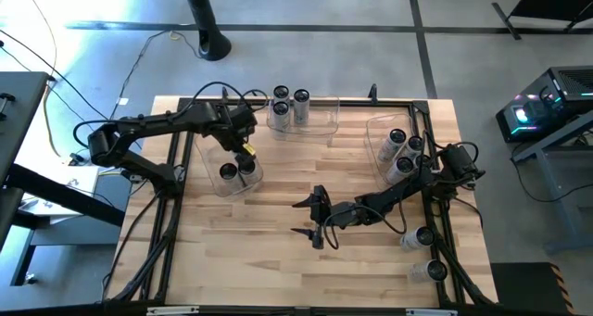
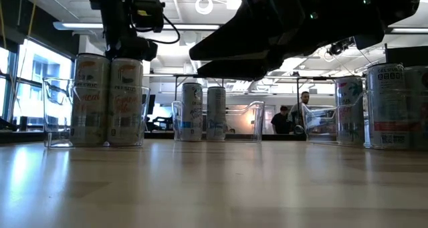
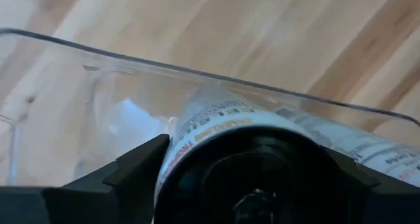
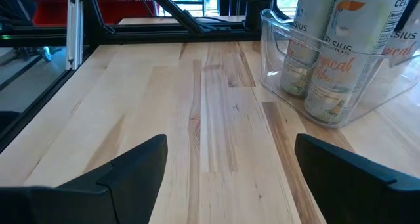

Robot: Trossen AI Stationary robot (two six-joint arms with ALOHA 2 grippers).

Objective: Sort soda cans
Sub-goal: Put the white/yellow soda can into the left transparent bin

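Presently, on the wooden surface (image 1: 278, 260):

Left gripper (image 1: 246, 149): poised directly over the left clear bin (image 1: 208, 158), above the can (image 1: 246, 165) standing upright there beside a second can (image 1: 228, 171). Its fingers (image 3: 141, 168) straddle the dark top of that can (image 3: 256, 178) on both sides, spread a little wider than it; whether they touch its sides cannot be told.

Right gripper (image 1: 313, 214): raised over the bare middle of the surface, pointing toward the left bin. Fingers (image 4: 131, 168) set wide, nothing between them, touching nothing.

Cans, far-centre bin (image 1: 320, 121): three upright, grouped at its left end (image 1: 289, 103).

Cans, right bin (image 1: 375, 135): about three, standing upright.

Cans, loose: two near the right edge of the surface, one (image 1: 423, 235) beside the right arm's frame, one (image 1: 434, 271) closer to the front corner.

Room beyond: a person (image 2: 302, 111) is seen past the bins in the low view.
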